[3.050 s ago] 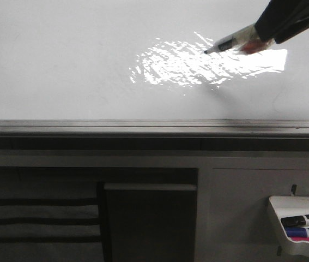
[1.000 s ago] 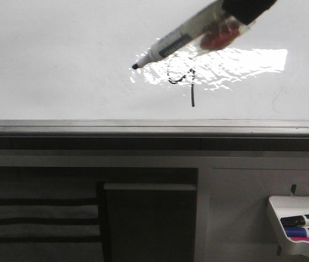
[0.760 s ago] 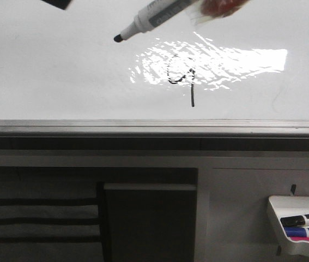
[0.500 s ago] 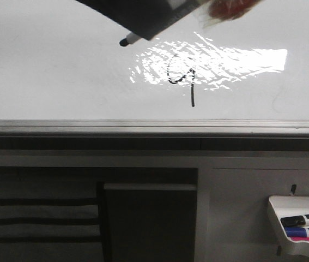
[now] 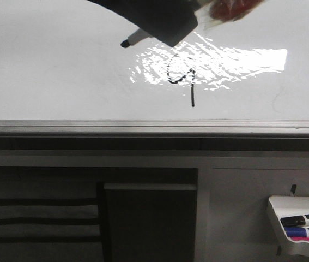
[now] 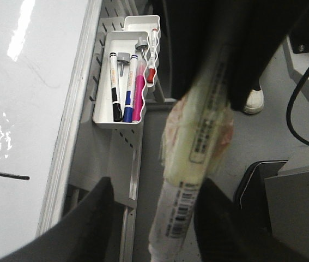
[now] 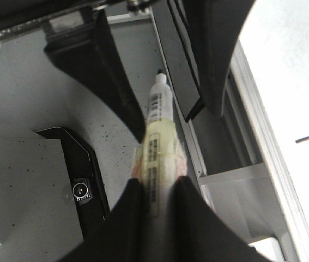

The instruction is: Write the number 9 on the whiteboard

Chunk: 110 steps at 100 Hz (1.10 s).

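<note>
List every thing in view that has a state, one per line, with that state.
number 9: drawn on the board, open loop with a straight tail.
whiteboard: standing upright, glare patch around the figure.
marker: uncapped, tip off the board, between both grippers.
right gripper: shut on the marker's wrapped barrel.
left gripper: open, fingers either side of the marker.
tray: hung on the frame, holding capped markers.

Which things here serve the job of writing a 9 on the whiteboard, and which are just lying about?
Part of the job:
- whiteboard
- number 9
- marker, gripped by the right gripper

Lying about:
- white tray
- spare markers in it
</note>
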### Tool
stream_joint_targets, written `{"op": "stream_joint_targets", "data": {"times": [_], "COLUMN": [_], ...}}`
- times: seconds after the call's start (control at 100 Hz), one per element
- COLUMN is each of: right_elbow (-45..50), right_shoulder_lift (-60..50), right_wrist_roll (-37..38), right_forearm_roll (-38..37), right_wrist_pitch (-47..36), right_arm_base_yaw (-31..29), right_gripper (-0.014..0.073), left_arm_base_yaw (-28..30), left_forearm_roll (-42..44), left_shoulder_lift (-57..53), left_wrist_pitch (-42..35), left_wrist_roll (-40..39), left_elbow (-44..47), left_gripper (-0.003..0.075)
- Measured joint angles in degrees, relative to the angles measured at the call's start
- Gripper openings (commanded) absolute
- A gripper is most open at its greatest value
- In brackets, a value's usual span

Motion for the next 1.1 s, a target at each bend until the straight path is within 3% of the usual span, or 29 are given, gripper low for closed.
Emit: {"op": "stream_joint_targets", "data": {"times": [0.18, 0.47, 0.57, 0.69, 0.81, 0.97, 1.1], "right_elbow": [0.0, -0.1, -0.1, -0.1, -0.1, -0.1, -0.1], "right_shoulder_lift": [0.2, 0.7, 0.7, 0.7, 0.5, -1.8, -4.5], "right_wrist_roll": [0.0, -0.5, -0.5, -0.3, 2.2, 13.1, 21.7], "right_forearm_roll": [-0.1, -0.2, -0.3, -1.0, -2.6, -11.3, -19.0], "right_wrist_pitch": [-0.1, -0.1, 0.1, -0.2, -0.2, 0.4, 1.4], "right_arm_base_yaw": [0.0, 0.0, 0.0, 0.0, 0.0, -0.5, -3.1], "right_gripper": [-0.0046, -0.0036, 0.0052, 0.0260, 0.0370, 0.0365, 0.0365], "left_arm_base_yaw": [0.0, -0.3, -0.3, -0.3, 0.0, 2.6, 7.4], "left_forearm_roll": [0.1, 1.1, 1.2, 2.0, 5.9, 16.3, 26.4], "left_shoulder_lift": [0.0, 0.0, 0.0, 0.0, 0.0, -0.9, -2.5], "left_wrist_pitch": [0.8, 1.8, 1.9, 1.9, 1.7, 1.6, 2.2], "left_wrist_roll": [0.1, 1.9, 2.0, 0.9, -4.8, -17.3, -32.7], "left_elbow": [0.0, 0.0, 0.0, 0.0, 0.0, 0.0, 0.0], "left_gripper": [0.0093, -0.0020, -0.0020, -0.0020, -0.0020, -0.0020, -0.0020]}}
